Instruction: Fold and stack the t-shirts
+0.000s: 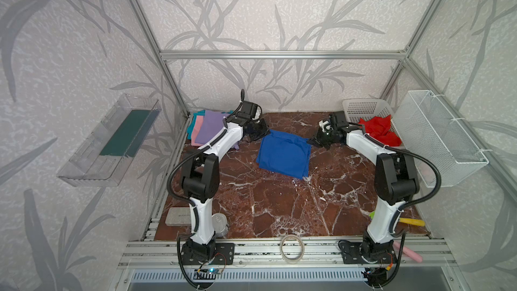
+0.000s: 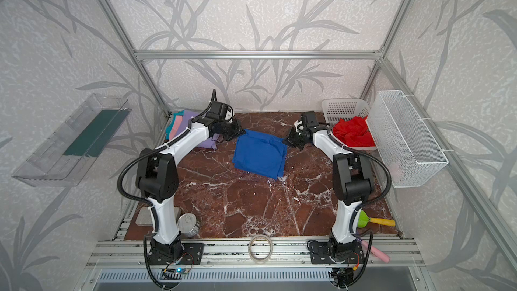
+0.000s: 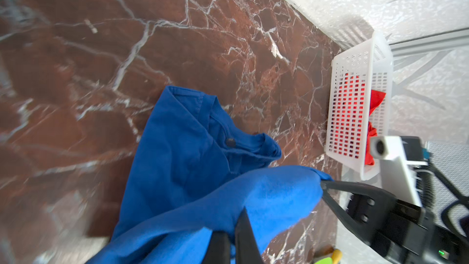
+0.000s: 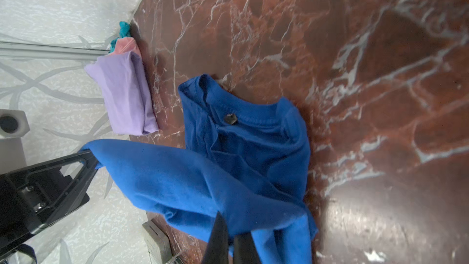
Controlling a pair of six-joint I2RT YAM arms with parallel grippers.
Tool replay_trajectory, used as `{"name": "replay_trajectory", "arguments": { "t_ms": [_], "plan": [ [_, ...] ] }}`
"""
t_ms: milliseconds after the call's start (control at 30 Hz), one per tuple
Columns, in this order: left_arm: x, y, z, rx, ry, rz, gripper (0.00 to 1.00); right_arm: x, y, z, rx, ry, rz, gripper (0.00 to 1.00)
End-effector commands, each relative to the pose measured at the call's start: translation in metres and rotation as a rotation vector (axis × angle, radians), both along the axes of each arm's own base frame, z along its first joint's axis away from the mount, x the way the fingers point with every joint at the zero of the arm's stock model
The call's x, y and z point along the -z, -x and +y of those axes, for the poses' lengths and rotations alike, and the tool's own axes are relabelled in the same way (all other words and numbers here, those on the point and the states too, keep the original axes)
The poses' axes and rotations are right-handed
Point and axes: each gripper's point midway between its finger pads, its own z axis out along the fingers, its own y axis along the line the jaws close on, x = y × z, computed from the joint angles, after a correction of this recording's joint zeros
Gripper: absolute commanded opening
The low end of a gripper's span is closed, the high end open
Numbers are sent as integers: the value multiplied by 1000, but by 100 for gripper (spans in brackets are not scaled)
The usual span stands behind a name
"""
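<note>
Between both hands (image 1: 264, 132) (image 1: 314, 141): soft blue t-shirt (image 1: 284, 153), pinched.

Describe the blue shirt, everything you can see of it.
The blue shirt is plain royal-blue soft knit cloth, partly folded into a rough rectangle toward the far middle of the table. No print shows. Its ribbed collar, bearing a small dark tag, lies flat on the marbled top. One edge is raised: the left gripper and the right gripper, both shut, each pinch a corner, so the cloth hangs between them over the lower layer. It touches no other shirt.
</note>
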Motion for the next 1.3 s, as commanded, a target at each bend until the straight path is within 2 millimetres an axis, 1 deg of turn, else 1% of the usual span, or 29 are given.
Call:
{"name": "replay_trajectory", "arguments": {
  "t_ms": [0,33,100,167,200,233,267,300,333,367,467,533,567,600,667,700,767,800,867,900,933,1000,1100,1167,1233,1267],
  "plan": [
    [-9,-28,-19,42,79,-32,0,9,-24,0,-18,-17,-4,0],
    [-6,-34,-20,46,75,-26,0,13,-30,-1,-14,-15,2,0],
    [14,-41,-21,47,57,16,0,26,-42,-3,-6,-17,22,0],
    [33,-45,-19,39,51,60,0,38,-48,-5,3,-9,41,0],
    [44,-45,-18,34,51,85,8,45,-51,-6,8,-3,51,3],
    [53,-46,-16,27,50,104,20,50,-52,-7,10,-2,57,10],
    [63,-46,-14,20,50,126,35,55,-54,-7,13,-3,65,21],
    [70,-47,-10,8,47,145,43,59,-55,-6,16,-8,71,30],
    [74,-48,-6,-2,45,154,46,60,-56,-6,18,-13,69,36],
    [74,-50,-3,-8,51,156,47,60,-58,-5,20,-17,66,39],
    [60,-54,4,-14,58,133,48,51,-60,-8,30,1,38,43],
    [41,-53,8,-7,34,99,48,36,-61,-12,35,26,1,44],
    [31,-52,9,-3,11,74,47,25,-60,-16,41,51,-26,45],
    [20,-50,10,0,-13,43,44,14,-58,-20,47,86,-56,45],
    [7,-44,4,24,-45,-3,32,-7,-53,-24,51,167,-126,45],
    [6,-42,0,35,-55,-11,25,-18,-49,-22,46,206,-162,45],
    [12,-39,-6,47,-56,-2,18,-33,-42,-11,28,245,-213,42],
    [19,-38,-7,46,-48,17,18,-40,-38,0,10,251,-242,39],
    [35,-35,-9,55,-38,53,17,-44,-31,24,-30,244,-276,28],
    [43,-34,-9,57,-43,67,17,-43,-26,37,-57,235,-284,21],
    [50,-32,-8,59,-46,79,17,-39,-23,49,-80,229,-282,14],
    [69,-24,-3,59,-65,118,16,-24,-16,71,-120,212,-256,6],
    [92,-8,3,61,-85,175,14,10,-5,91,-154,173,-179,1],
    [107,6,7,55,-94,215,12,32,4,97,-171,164,-133,0],
    [120,21,11,49,-88,249,11,56,17,94,-178,198,-86,0],
    [126,31,12,46,-81,265,11,68,24,90,-176,219,-61,0]
  ]
}}
